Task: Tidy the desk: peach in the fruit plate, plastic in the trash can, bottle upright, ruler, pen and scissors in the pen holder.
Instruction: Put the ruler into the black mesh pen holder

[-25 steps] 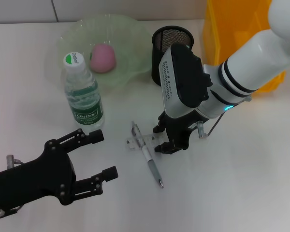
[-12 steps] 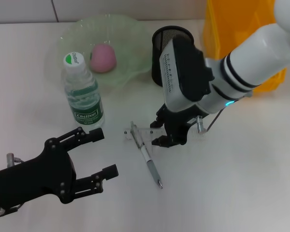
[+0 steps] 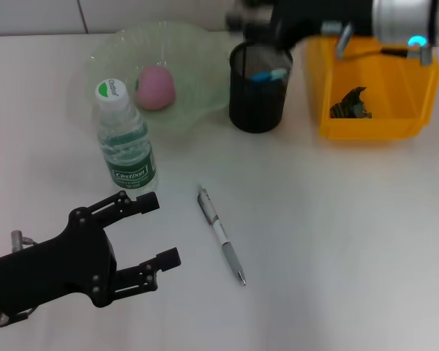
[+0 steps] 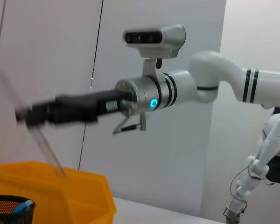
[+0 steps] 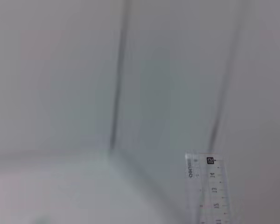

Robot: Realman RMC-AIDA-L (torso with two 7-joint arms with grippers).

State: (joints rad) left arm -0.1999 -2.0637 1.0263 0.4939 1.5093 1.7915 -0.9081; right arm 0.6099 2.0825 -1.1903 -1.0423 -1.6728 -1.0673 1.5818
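A plain pale grey wall point(image 4: 130, 186) with thin dark vertical seams rises behind the white tabletop.

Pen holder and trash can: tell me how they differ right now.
The pen holder is a black wire-mesh round cup; the trash can is a solid orange-yellow rectangular bin. The pen holder is narrower, the trash can wider. The pen holder has a light blue item sticking up inside; the trash can holds a crumpled dark green scrap of plastic. Both stand upright and open-topped at the desk's far side.

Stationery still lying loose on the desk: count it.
1: the pen lies on the desk. The scissors are in the pen holder; the right gripper holds the ruler aloft.
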